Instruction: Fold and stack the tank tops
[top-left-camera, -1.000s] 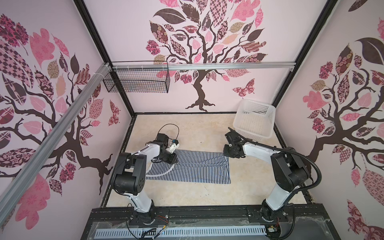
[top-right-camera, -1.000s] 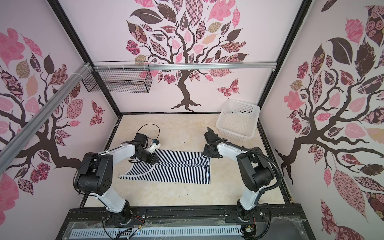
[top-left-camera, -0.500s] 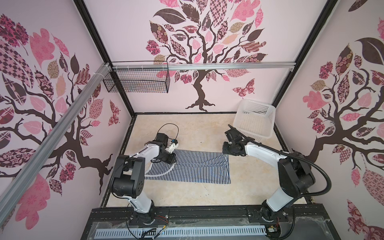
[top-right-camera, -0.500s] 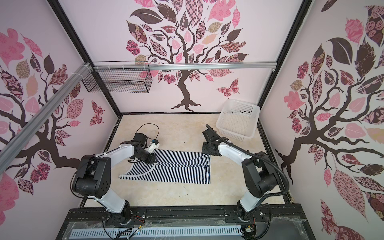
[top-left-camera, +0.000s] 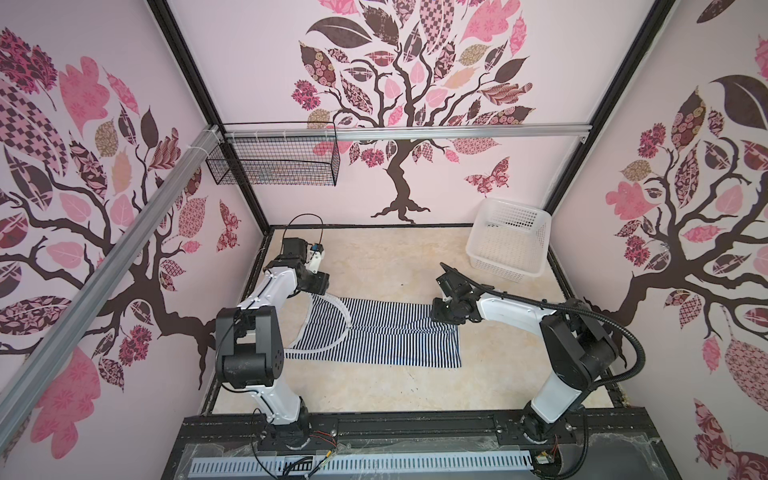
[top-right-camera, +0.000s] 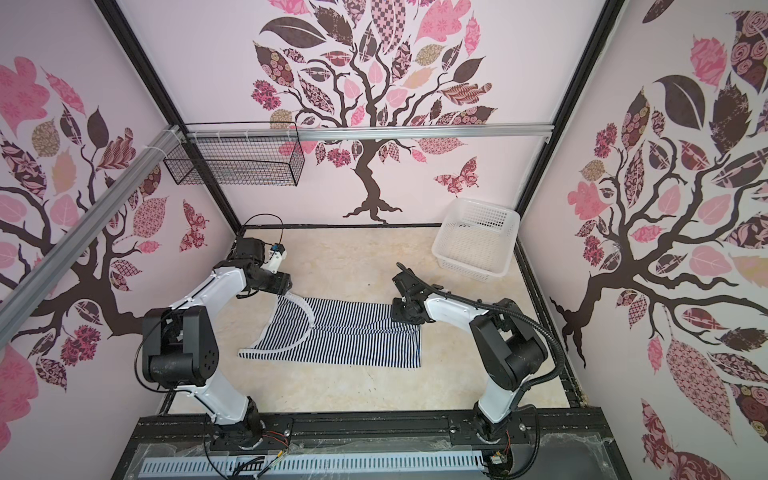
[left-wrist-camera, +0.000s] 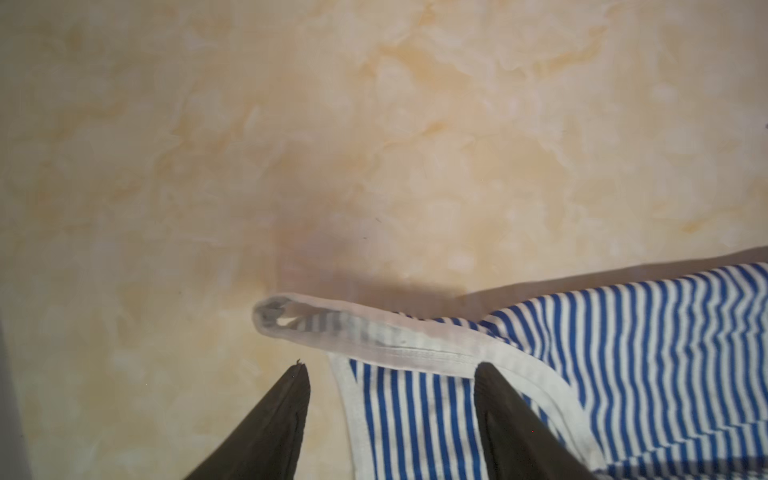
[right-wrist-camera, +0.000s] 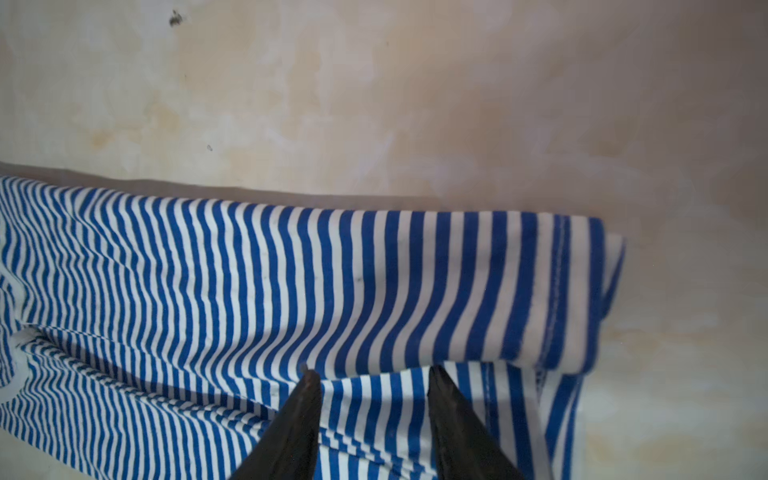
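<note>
Left end effector (left-wrist-camera: 390, 365) wide, right end effector (right-wrist-camera: 372, 370) narrower, both empty. They should lift gently off the 12 o'clock fold of the tank top (top-left-camera: 395, 336).

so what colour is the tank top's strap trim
White trim on the blue-and-white striped tank top; the left wrist view shows it best.

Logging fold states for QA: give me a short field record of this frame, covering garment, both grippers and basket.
garment: one striped tank top, flat on the table
fold: far long side folded over toward the middle
orientation: straps toward the left arm, hem toward the right arm
left gripper: open, at the strap end, gripping nothing
right gripper: open, over the folded layer near the hem, gripping nothing
white basket: far right corner, apart from the top
stack: none yet
</note>
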